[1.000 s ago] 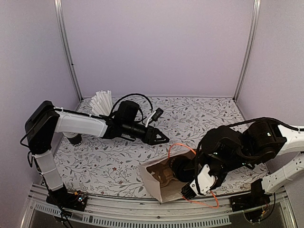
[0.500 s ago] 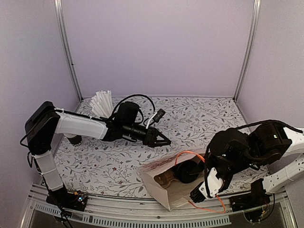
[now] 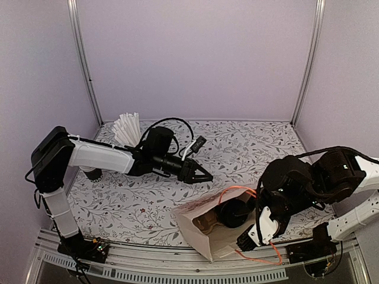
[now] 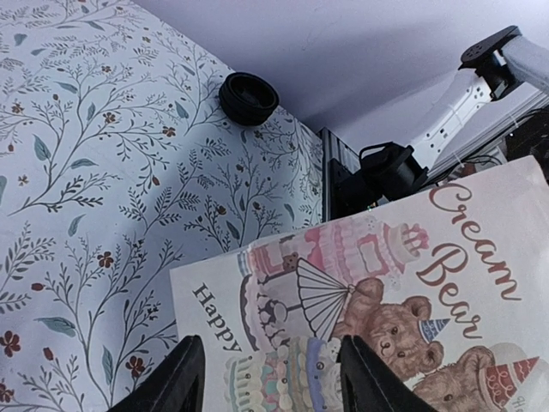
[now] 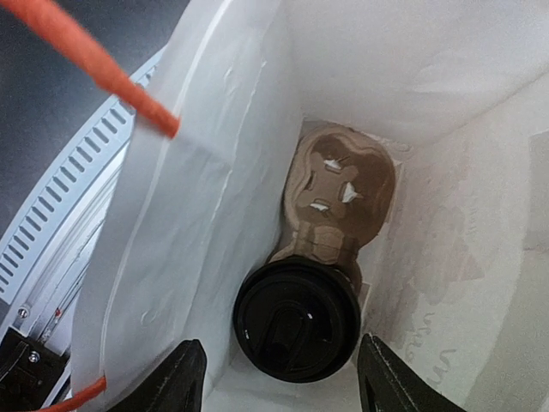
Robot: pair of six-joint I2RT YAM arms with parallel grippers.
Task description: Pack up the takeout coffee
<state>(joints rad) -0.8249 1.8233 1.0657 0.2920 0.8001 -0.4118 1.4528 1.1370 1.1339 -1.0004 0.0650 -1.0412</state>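
Note:
The takeout coffee (image 5: 298, 318), a black cup with a round black lid, sits inside the white paper bag (image 5: 197, 197), seated in a brown cardboard carrier (image 5: 339, 184). In the top view the cup (image 3: 235, 212) shows in the mouth of the bag (image 3: 198, 234), which stands upright. My right gripper (image 5: 279, 378) is open and empty, just outside the bag's mouth, fingers either side of the cup's lid but apart from it; it also shows in the top view (image 3: 244, 241). My left gripper (image 4: 270, 378) is open and empty facing the bag's printed side (image 4: 386, 292), and in the top view (image 3: 203, 176) hovers behind the bag.
The bag's orange cord handles (image 3: 237, 190) loop around my right wrist. A holder of white straws (image 3: 127, 127) stands at the back left, with black cups (image 3: 92, 173) behind my left arm. A low black round stack (image 4: 248, 96) sits near the table's right edge.
My right gripper has drawn back out of the bag toward the near right, leaving the lidded cup inside. My left gripper has edged slightly toward the bag.

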